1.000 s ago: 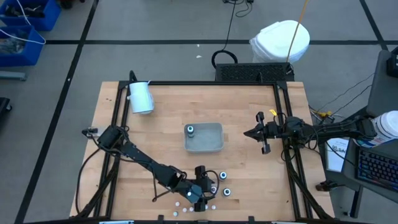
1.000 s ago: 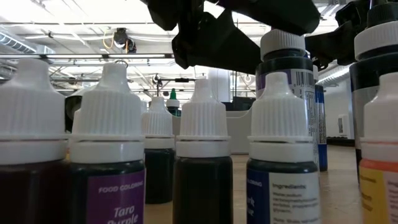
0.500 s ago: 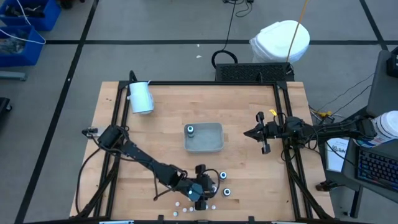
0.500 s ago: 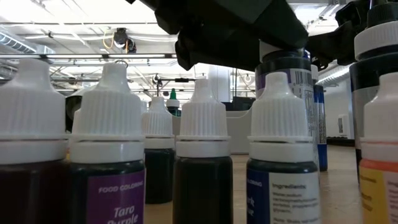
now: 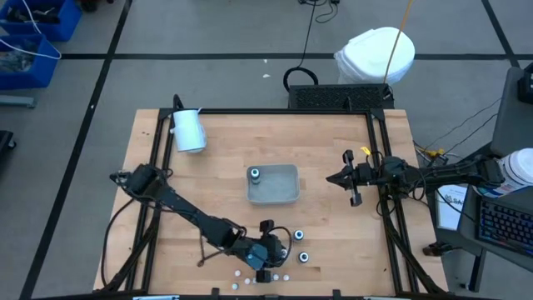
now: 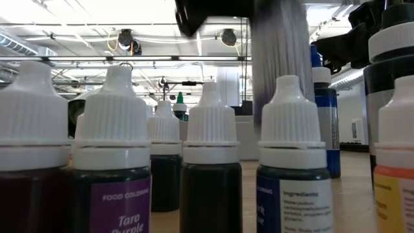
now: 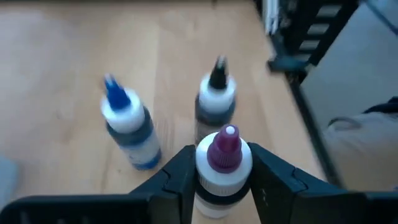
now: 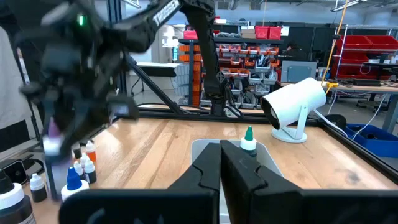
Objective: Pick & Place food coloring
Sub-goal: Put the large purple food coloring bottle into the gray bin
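Observation:
My left gripper (image 5: 266,252), near the table's front edge, is shut on a food coloring bottle (image 7: 224,157) with a white cap and a purple tip. Two more such bottles, one blue-tipped (image 7: 127,124) and one black-tipped (image 7: 216,99), stand upright on the wood just beyond it. A green-tipped bottle (image 5: 255,174) stands in the pale grey tray (image 5: 283,193) at mid-table. A row of tiny white-capped dropper bottles (image 6: 210,155) stands on the front edge. My right gripper (image 5: 347,178) is shut on nothing, right of the tray. My left gripper pinches the bottle between its two fingers (image 7: 180,177), just below the white cap (image 7: 214,186). The fingers slant down from above, one on each side. The bottle stays upright with its purple tip up. In the low view it shows as a blurred streak (image 6: 281,58), its lower end above the table.
A large white cylinder (image 5: 188,130) lies at the table's far left corner. Black frame rails run along the left and right edges (image 5: 376,150). Tiny white bottles (image 5: 237,273) dot the front edge around my left gripper.
My left gripper has gone down over the purple-tipped bottle, taken hold of it and risen. The bottle, which stood on the table, is now lifted and blurred in motion. It has uncovered the blue-tipped bottle behind it in the low view.

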Robot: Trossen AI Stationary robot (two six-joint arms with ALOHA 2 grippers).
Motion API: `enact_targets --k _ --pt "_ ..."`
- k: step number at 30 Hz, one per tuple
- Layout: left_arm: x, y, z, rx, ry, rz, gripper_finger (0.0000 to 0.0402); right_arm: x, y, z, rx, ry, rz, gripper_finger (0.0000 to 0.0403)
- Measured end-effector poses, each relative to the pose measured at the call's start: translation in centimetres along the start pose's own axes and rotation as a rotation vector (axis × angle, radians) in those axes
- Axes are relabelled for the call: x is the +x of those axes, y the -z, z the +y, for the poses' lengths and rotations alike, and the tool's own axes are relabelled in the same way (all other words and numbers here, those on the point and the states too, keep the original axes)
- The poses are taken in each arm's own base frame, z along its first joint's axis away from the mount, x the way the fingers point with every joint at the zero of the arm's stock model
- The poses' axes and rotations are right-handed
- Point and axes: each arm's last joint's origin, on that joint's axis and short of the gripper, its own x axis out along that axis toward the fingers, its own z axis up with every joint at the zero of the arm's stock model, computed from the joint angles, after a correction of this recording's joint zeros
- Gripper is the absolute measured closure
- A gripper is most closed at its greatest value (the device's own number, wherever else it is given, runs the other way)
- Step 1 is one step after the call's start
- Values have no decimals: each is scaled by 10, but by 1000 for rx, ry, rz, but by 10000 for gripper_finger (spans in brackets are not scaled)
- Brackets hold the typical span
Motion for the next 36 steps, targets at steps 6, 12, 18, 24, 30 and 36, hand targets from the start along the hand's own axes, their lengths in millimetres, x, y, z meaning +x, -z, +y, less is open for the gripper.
enact_targets --k 6,12,18,24,30,36 --pt "-63 -27 3 44 -188 -36 276 0 1 0 1 0 5 401" --pt "-116 -39 17 -38 -442 -85 272 0 1 0 3 0 5 402" --pt "-124 -32 35 -186 -639 -106 271 0 1 0 3 0 6 402" --pt "-95 -20 48 -248 -725 -78 269 0 1 0 4 0 6 402" --pt "-64 -6 63 -343 -801 -52 269 0 1 0 4 0 7 402" --pt "-45 5 75 -365 -845 -15 269 0 1 0 4 0 7 403"
